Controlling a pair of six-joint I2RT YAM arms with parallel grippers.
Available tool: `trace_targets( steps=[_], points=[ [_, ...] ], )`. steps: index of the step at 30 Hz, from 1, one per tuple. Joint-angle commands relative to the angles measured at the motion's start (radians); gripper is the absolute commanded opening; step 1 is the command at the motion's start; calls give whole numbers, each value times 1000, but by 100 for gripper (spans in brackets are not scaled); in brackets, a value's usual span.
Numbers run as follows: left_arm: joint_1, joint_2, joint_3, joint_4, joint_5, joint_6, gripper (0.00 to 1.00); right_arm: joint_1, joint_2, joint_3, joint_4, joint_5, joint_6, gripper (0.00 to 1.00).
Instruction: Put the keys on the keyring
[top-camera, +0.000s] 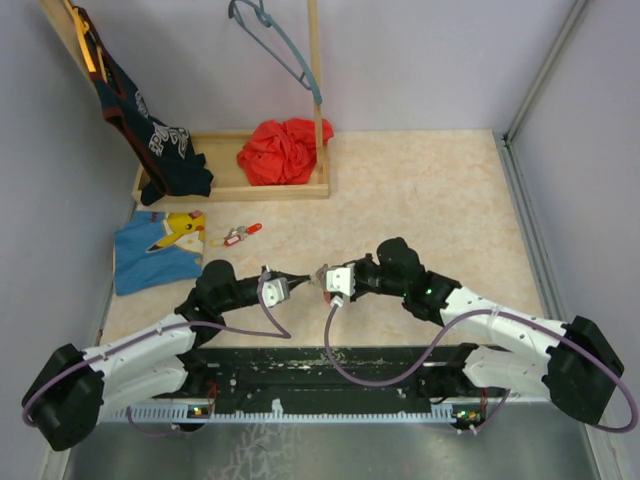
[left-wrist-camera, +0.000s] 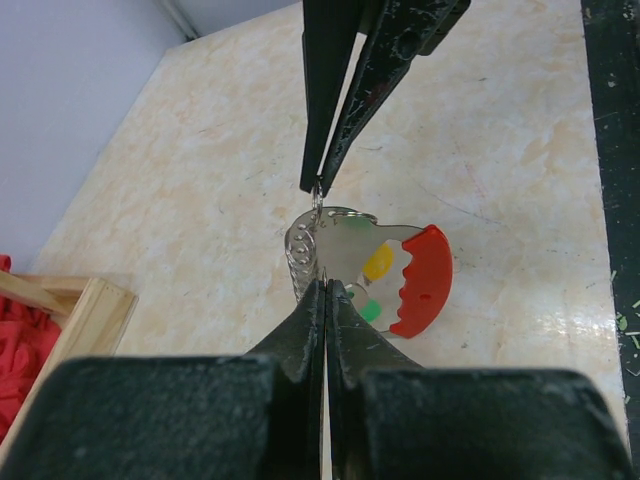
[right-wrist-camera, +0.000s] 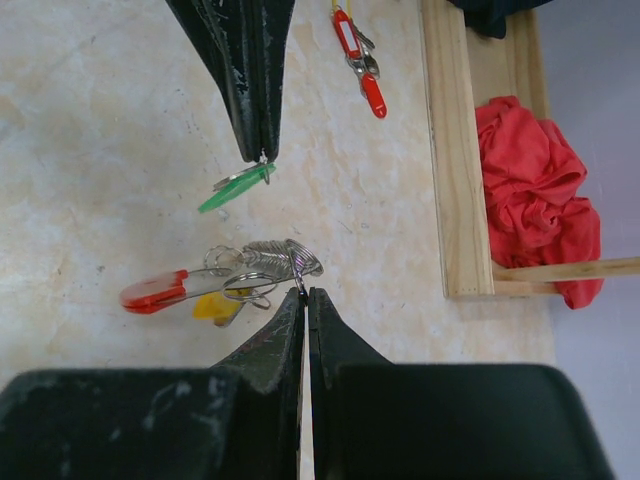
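Note:
My left gripper (top-camera: 300, 281) is shut on a green key (right-wrist-camera: 235, 187), which hangs from its fingertips (right-wrist-camera: 262, 150). My right gripper (top-camera: 320, 279) is shut on a wire ring of the keyring (right-wrist-camera: 290, 260), a metal coil joined to a red piece (left-wrist-camera: 425, 280) with a yellow tag (left-wrist-camera: 378, 262). The two grippers meet tip to tip well above the table, near the front middle. The green key is just beside the keyring's rings, apart from them. A second bunch of red-tagged keys (top-camera: 242, 234) lies on the table farther back left, also in the right wrist view (right-wrist-camera: 357, 60).
A wooden tray (top-camera: 230, 190) at the back holds a red cloth (top-camera: 285, 150). A blue cloth with a yellow cartoon print (top-camera: 160, 250) lies at the left. Dark clothing (top-camera: 150, 140) and a hanger (top-camera: 275, 45) hang on a wooden rack. Walls stand close on both sides.

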Motion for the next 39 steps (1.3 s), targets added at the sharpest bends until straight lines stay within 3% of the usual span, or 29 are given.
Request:
trace_targets(
  steps=[1, 9, 39],
  points=[
    [0, 16, -4, 34, 83, 37, 0, 11, -27, 5, 74, -18, -28, 0],
    [-5, 23, 8, 34, 91, 47, 0, 15, -5, 36, 35, -71, -1, 0],
    [-12, 27, 23, 44, 78, 27, 0, 61, 55, 89, 14, -13, 41, 0]
  ],
)
